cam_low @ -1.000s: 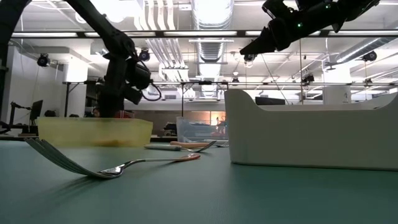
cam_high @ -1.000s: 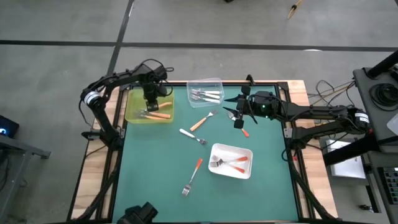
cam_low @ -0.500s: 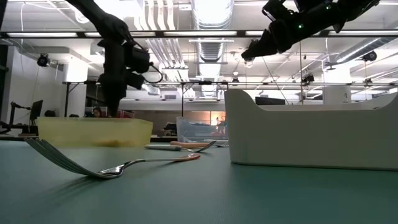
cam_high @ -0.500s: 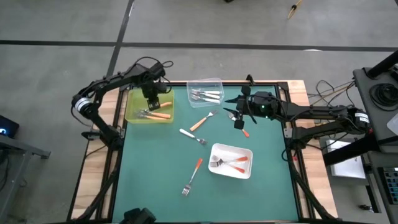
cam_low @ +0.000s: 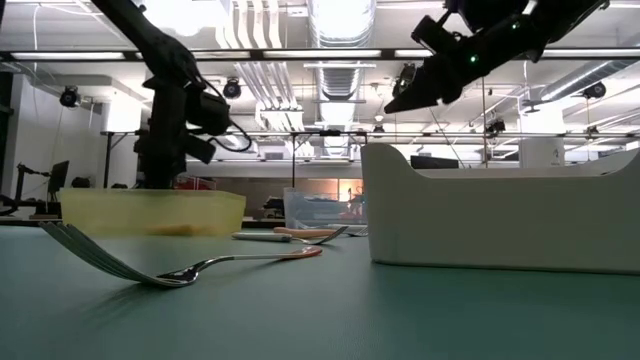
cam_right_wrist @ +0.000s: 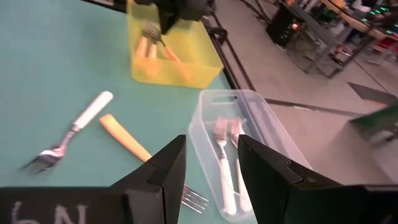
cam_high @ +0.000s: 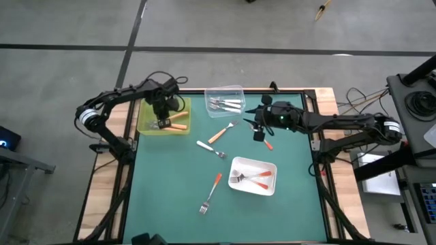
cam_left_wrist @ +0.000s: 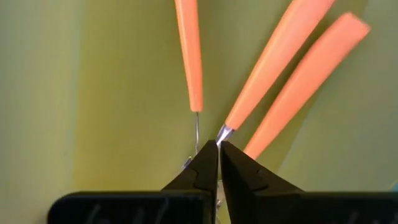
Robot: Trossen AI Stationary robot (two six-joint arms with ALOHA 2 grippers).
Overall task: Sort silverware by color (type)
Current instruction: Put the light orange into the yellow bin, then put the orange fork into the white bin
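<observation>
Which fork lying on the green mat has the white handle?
The white-handled fork in the middle of the mat. The fork above it has a tan handle, and the ones nearer the front and by the right gripper have red-orange handles.

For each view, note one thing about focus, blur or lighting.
Low view: bright ceiling lights leave both arms as dark silhouettes, and the nearest fork looks soft. Left wrist view: the orange handles are blurred at close range in the yellow tray. Right wrist view: the room behind is smeared. High view: evenly lit.
</observation>
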